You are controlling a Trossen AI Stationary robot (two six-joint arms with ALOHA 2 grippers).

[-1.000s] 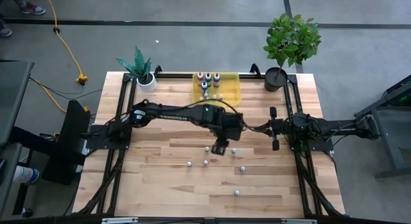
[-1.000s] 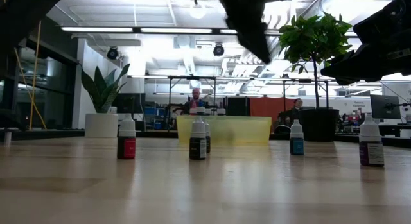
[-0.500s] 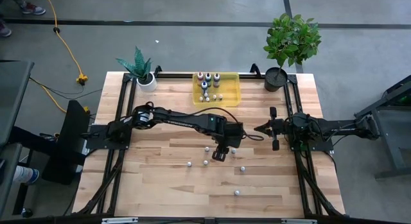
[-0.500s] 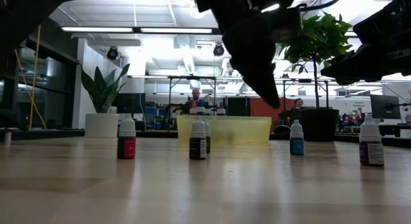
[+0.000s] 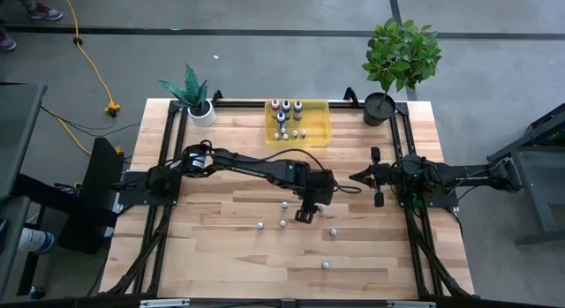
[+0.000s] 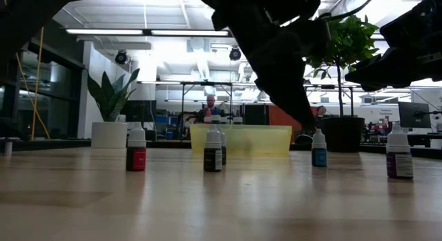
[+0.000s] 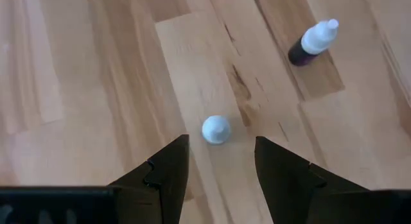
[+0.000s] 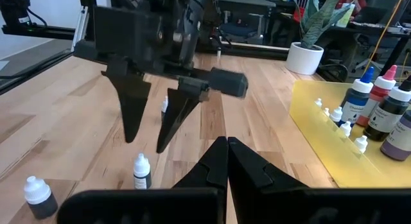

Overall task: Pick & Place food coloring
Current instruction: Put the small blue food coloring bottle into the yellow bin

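Surface [image 5: 221, 255]: wooden top, carrying everything; wide bare planks toward the near edge and on the left side, so there is plenty of room to travel there. The two potted plants at the far corners are well clear of the work.

Yellow tray [image 5: 319, 131]: at the far edge, centre. Already holds several larger coloured-cap bottles in a row and a few small white ones beside them, so it reads as the drop-off place. Open floor remains in its right part.

Left arm: reaches across to mid-surface. Left gripper [image 5: 304, 214] points down at a slant with fingers apart, nothing between them. In the left wrist view a small bottle [image 7: 216, 129] stands upright, its white cap centred just ahead of the gap: lined up for a descent, I judge. A dark-bodied bottle [image 7: 311, 44] stands well apart from it, no obstruction.

Right arm: waits at the right side; right gripper [image 8: 227, 161] has fingers together, empty.

Food coloring: remaining loose bottles scattered mid-surface and nearer the front edge, all well apart from one another, e.g. one [image 5: 326, 265] alone near the front.
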